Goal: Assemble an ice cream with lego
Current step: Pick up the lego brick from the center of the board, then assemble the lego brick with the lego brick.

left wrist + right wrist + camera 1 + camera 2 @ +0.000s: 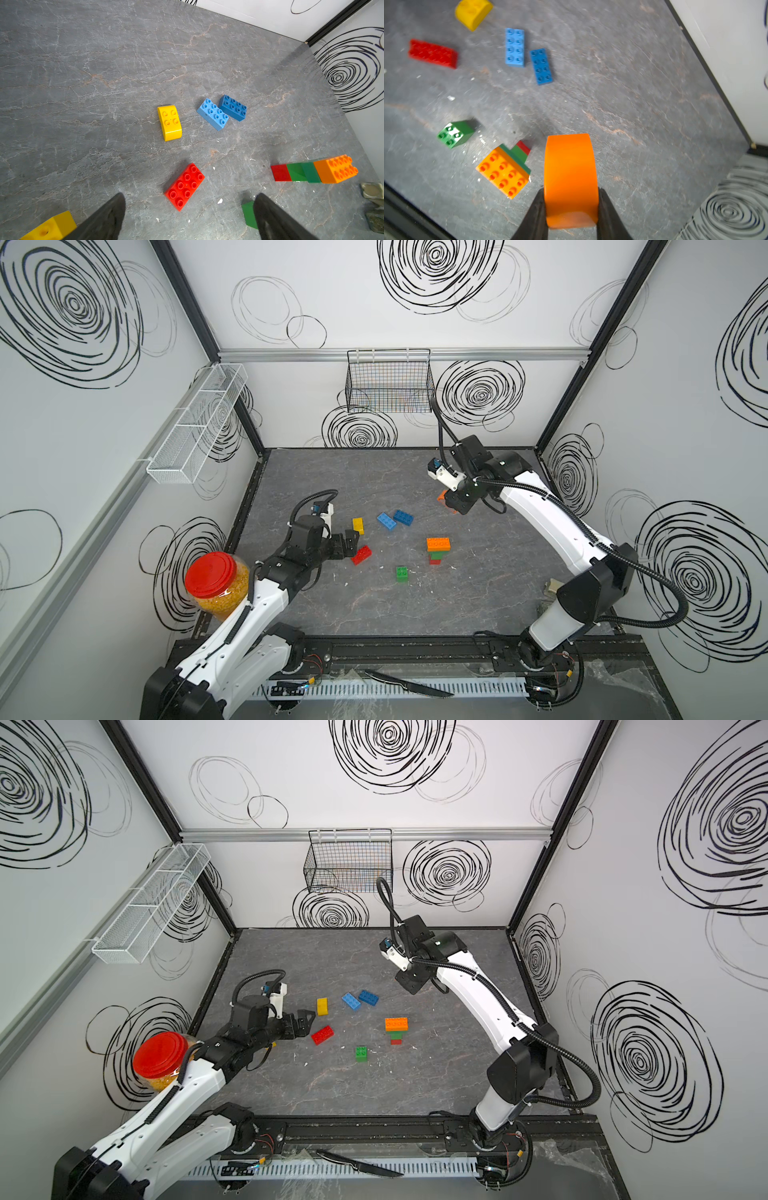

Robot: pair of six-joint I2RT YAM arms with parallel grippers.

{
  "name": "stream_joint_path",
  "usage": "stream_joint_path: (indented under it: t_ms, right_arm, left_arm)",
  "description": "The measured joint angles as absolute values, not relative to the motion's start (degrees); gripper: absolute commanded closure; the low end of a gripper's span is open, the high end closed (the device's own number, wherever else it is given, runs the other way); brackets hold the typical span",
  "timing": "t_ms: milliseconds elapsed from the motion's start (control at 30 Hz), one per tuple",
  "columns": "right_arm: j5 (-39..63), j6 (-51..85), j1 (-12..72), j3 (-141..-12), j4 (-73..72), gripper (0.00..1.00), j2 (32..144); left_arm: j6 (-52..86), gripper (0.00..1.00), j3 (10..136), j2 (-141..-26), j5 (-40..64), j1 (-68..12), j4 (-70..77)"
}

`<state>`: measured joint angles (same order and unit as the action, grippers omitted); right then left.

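Note:
A stack of red, green and orange lego [437,549] [506,170] stands mid-table. My right gripper [571,190] [451,506] hangs above the table behind the stack, shut on an orange rounded piece [570,176]. My left gripper [191,196] [353,545] stands open low over the table, and a red oblong brick [184,187] [361,554] lies just ahead of its fingertips. Loose nearby are a yellow rounded piece [170,122], a light blue brick [212,114], a dark blue brick [233,107] and a green square brick [402,573] [455,134].
A red-lidded jar [214,574] stands at the left beside my left arm. Another yellow brick [52,226] lies under the left wrist. A knife [409,684] rests on the front rail. A small beige object [552,587] sits near the right arm's base. Wire baskets [388,381] hang on the walls.

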<state>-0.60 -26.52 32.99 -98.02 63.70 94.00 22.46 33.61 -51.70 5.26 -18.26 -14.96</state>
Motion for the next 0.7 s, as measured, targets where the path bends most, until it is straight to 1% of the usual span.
stream_joint_path:
  t_ms: [300,700]
  right_arm:
    - [5.45,-40.36,35.59,-97.8,67.61,1.0,94.43]
    - [8.08,-47.37,35.9,-97.95,71.05,1.0,96.47]
  left_arm:
    - [22.46,0.01,33.61,-52.01,5.56,-18.26,-14.96]
    - [22.46,0.01,33.61,-52.82,5.96,-18.26,-14.98]
